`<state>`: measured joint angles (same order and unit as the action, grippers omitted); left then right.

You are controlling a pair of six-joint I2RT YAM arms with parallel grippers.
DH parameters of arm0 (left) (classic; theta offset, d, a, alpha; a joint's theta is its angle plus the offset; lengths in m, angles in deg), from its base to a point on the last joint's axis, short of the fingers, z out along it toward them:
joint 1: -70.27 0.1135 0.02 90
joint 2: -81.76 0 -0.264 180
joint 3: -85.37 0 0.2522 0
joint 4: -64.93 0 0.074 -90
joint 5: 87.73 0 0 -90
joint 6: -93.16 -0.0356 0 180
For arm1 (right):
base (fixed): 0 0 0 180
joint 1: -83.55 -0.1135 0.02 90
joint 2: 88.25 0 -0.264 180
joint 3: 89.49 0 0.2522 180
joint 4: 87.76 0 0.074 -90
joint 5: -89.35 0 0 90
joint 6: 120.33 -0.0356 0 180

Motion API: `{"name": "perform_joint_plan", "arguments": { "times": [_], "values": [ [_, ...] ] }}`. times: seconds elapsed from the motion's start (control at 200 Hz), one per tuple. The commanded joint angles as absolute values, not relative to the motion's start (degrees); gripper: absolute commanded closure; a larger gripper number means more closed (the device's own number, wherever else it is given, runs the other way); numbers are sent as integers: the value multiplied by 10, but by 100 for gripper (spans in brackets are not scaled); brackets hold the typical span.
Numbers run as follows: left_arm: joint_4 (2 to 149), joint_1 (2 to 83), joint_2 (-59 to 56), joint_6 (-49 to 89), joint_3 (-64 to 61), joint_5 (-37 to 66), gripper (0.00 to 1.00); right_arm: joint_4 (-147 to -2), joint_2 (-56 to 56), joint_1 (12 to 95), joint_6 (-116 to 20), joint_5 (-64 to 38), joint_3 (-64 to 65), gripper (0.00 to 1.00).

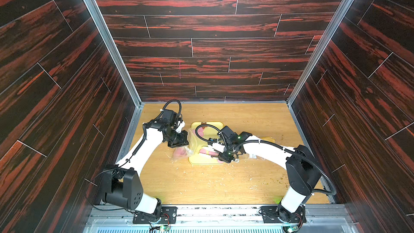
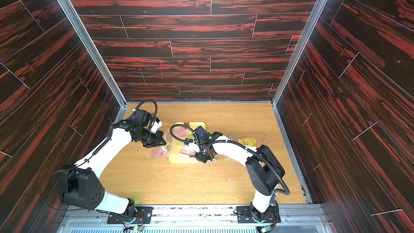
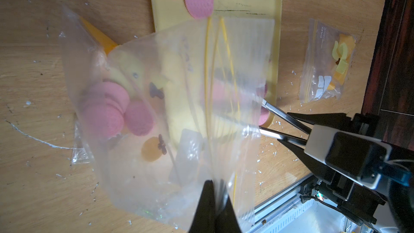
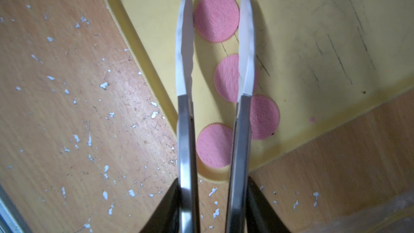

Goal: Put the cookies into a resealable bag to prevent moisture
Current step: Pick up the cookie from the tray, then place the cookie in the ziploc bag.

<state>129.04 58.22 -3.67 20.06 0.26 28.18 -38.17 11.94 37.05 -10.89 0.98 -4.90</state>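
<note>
The counter (image 1: 201, 182) is a pale wood-grain board, scuffed and strewn with white flecks and crumbs. They lie thickest around the near end of the yellow tray (image 1: 201, 160) and toward the front edge. Dark walls (image 1: 201, 25) printed with red-and-black plank grain close it in on three sides. Grey metal frame posts (image 1: 107, 39) join them at the back corners. A metal rail (image 1: 224, 215) along the front carries both arm bases.

The tray lies near the middle of the counter, its floor marked with thin dark scratches. The left pincer (image 3: 214, 183) is pressed together on the mouth edge of the clear bag (image 3: 156, 113). It holds the bag up at the tray's left side with the mouth gaping over the tray's rim. Several pink cookies (image 3: 105, 110) sit bunched in the bag's lower end.

The right pincer (image 4: 212, 181) grips a pair of metal tongs (image 4: 186, 119), its black fingers pressing the outside of both arms. The white tong tips stand on either side of one cookie (image 4: 216, 16) lying flat on the tray. Whether they squeeze it cannot be told. Three more lie on the tray beneath the tongs, and others rest toward its far end, near a brown star piece (image 1: 203, 123) at the far rim. A second bag (image 3: 327, 61) lies flat on the counter to the right of the tray, toward the right wall.
</note>
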Motion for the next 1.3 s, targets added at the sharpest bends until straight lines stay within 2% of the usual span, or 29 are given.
{"name": "perform_joint_plan", "arguments": {
  "times": [0.0,0.225,0.546,0.802,0.987,1.188,1.298],
  "values": [
    [1300,585,-26,190,8,281,100,-372,126,371,-110,2,-29,58],
    [1300,586,-28,188,2,281,100,-373,110,376,-115,2,-30,60],
    [1300,585,-36,188,-3,282,100,-397,6,411,-127,-23,-62,60],
    [1299,585,-39,189,-4,283,100,-423,-77,436,-132,-109,-74,60],
    [1299,585,-36,192,-5,285,100,-453,-58,430,-137,-228,-60,60],
    [1303,586,-27,192,-3,285,100,-467,-4,419,-138,-239,-34,59],
    [1304,585,-20,193,-4,280,100,-470,6,419,-139,-241,-27,53]
  ]
}}
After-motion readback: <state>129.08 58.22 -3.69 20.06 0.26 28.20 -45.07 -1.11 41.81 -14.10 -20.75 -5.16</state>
